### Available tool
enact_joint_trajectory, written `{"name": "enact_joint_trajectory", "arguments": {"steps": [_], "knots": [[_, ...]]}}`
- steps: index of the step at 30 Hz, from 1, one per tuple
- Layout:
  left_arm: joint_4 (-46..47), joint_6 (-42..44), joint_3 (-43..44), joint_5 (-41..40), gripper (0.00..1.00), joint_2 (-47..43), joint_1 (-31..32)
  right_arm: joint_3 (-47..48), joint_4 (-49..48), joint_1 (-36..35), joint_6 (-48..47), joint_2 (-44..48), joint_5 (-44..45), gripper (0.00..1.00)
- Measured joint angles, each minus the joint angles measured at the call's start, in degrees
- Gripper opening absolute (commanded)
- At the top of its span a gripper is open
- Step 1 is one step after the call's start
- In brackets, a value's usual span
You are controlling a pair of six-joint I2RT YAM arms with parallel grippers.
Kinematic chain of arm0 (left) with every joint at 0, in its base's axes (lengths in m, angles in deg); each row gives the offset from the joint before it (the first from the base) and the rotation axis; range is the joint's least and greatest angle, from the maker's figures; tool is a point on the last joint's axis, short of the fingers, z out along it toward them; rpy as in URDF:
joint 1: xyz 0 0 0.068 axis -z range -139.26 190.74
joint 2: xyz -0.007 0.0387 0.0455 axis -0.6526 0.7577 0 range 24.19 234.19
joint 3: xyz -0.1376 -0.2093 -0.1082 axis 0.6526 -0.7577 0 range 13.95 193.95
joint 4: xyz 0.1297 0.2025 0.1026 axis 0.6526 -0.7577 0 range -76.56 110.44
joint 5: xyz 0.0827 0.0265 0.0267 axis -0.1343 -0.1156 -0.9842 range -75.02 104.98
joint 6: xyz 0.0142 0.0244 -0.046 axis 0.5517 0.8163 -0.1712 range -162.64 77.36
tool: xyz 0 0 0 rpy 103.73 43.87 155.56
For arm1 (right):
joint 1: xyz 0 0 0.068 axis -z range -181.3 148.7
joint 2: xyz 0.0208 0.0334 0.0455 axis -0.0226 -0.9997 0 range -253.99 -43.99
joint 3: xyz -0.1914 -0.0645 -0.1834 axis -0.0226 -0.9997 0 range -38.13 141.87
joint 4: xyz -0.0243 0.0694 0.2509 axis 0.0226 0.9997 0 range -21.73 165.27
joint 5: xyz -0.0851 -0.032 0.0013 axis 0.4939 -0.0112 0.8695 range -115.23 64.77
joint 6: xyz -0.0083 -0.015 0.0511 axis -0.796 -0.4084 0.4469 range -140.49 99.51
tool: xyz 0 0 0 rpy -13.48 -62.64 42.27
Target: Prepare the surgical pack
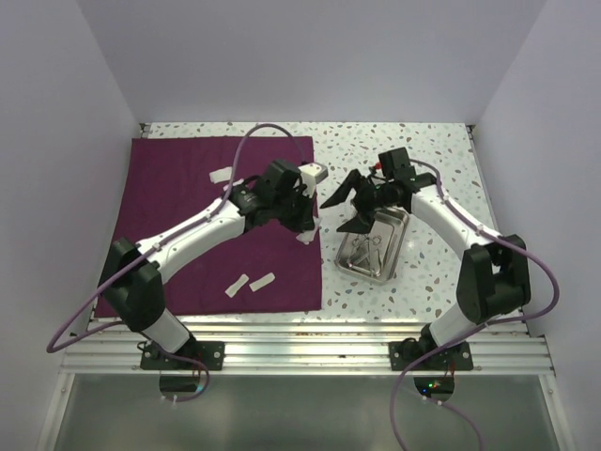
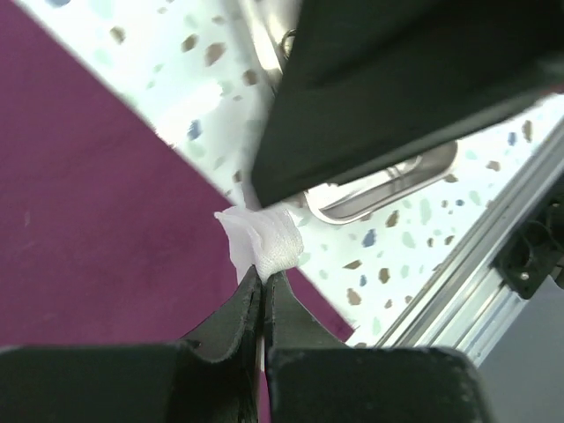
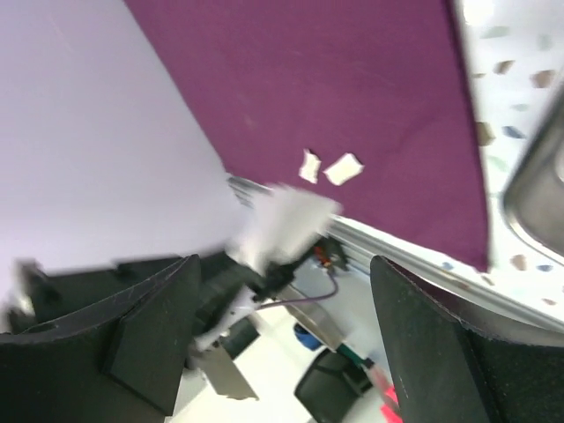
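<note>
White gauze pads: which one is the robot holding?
The white gauze pad pinched in the left gripper's shut jaws, at the right edge of the maroon cloth near the shallow steel tray. The other four pads lie loose on the cloth.

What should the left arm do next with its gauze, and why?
Probably pass the gauze pad to the right gripper. The left gripper is shut on it at the edge of the maroon cloth, with the open right gripper just beside.

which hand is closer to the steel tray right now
Right. The right hand hangs open at the far left corner of the steel tray; the left hand sits off its left side over the maroon cloth, pinching a gauze pad.
</note>
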Motion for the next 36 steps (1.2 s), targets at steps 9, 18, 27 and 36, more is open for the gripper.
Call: {"name": "enact_joint_trajectory", "arguments": {"steps": [9, 18, 27, 36], "knots": [[4.5, 2.9, -2.0, -2.0, 0.0, -1.7, 5.1, 5.9, 3.7, -2.7, 5.7, -2.1, 2.1, 0.76], [5.2, 6.8, -2.4, -5.7, 0.0, -2.1, 6.1, 8.1, 10.2, -4.2, 5.7, -2.7, 4.3, 0.7], [5.0, 10.5, -1.5, -7.0, 0.0, -2.1, 8.0, 8.9, 11.1, -5.8, 6.1, -4.5, 4.8, 0.62], [4.6, 12.8, -1.0, -7.2, 0.0, -2.0, 8.9, 9.1, 11.3, -7.5, 7.3, -5.3, 6.1, 0.29]]}}
